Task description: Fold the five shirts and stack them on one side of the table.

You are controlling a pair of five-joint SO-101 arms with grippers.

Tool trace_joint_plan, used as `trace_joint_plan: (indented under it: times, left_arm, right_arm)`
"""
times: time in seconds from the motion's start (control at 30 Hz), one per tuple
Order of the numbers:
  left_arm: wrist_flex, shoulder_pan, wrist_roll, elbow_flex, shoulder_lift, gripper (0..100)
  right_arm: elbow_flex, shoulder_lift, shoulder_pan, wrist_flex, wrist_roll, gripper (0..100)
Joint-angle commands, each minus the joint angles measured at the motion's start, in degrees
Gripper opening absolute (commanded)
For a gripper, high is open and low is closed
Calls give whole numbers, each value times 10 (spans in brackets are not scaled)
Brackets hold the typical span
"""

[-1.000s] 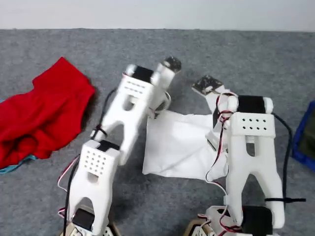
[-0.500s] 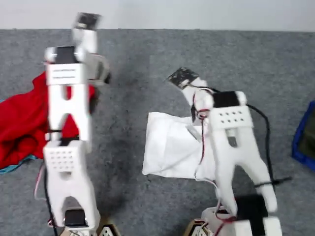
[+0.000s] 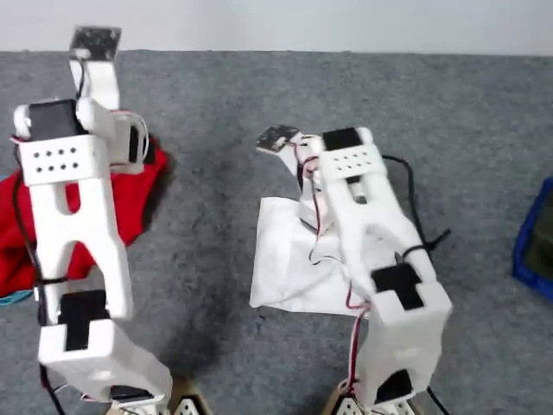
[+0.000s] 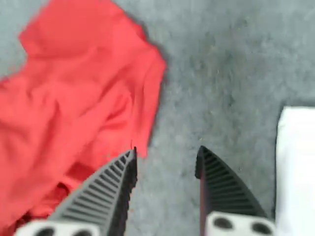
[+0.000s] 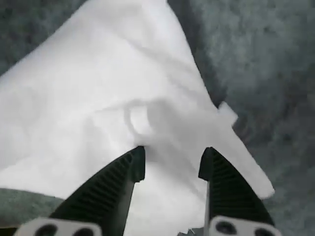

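Observation:
A crumpled red shirt (image 3: 131, 197) lies at the table's left, partly hidden under the left arm (image 3: 65, 173). In the left wrist view my left gripper (image 4: 166, 158) is open above the grey table, just beside the edge of the red shirt (image 4: 83, 93), holding nothing. A folded white shirt (image 3: 283, 259) lies mid-table with the right arm (image 3: 354, 186) over it. My right gripper (image 5: 173, 153) is open, hanging over the white shirt (image 5: 98, 98) near its far edge, and I cannot tell whether the tips touch the cloth.
A blue bin (image 3: 536, 238) shows at the table's right edge. A bit of teal fabric (image 3: 10, 298) peeks out from under the red shirt. Bare grey tabletop (image 3: 216, 112) lies between the two shirts and along the back.
The left arm swung left from the white shirt's corner to the red shirt. The right arm shifted left and forward over the white shirt, which stayed put.

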Motion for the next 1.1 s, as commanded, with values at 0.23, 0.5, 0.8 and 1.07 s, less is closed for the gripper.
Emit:
trace_joint_plan:
  times: [0.23, 0.5, 0.8, 1.07]
  left_arm:
    - [8, -4, 5, 36, -40, 185]
    - [6, -1, 5, 36, -39, 185]
    - [10, -4, 5, 36, -39, 185]
    - [10, -1, 5, 36, -39, 185]
  right_arm:
    - [-81, -19, -7, 36, 5, 8]
    - [-78, -58, -8, 126, 43, 9]
    - [2, -98, 22, 165, 70, 9]
    - [335, -335, 52, 162, 171, 9]
